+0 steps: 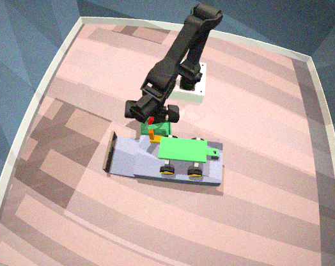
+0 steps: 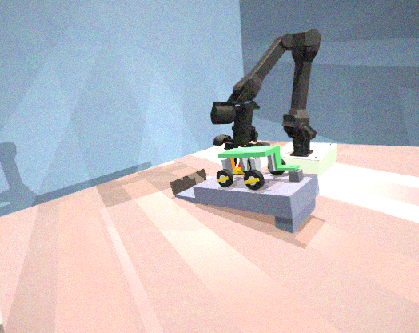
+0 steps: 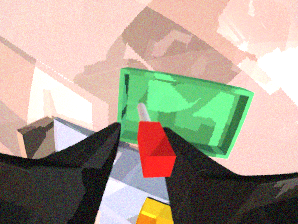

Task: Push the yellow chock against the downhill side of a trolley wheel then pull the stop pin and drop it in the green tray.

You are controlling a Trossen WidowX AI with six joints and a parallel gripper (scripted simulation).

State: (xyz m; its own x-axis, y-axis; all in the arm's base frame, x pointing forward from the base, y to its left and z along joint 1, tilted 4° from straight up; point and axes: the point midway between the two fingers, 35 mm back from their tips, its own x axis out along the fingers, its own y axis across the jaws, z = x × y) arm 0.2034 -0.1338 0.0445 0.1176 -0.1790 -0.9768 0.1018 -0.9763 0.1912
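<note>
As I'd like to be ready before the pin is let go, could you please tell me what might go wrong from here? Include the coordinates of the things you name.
The stop pin point(image 1: 151, 120) point(image 3: 156, 150) leans between the parted fingers of the end effector point(image 1: 153, 120) point(image 2: 241, 147) point(image 3: 141, 131), its head near the ramp-side rim of the green tray point(image 1: 171, 128) point(image 3: 248, 117), so it might topple outside.

The chock point(image 1: 155, 139) point(image 2: 237, 171) point(image 3: 156, 207) stands close by; a sideways retreat could knock it, perhaps freeing the unpinned trolley point(image 1: 183, 149) point(image 2: 248, 152).
</note>
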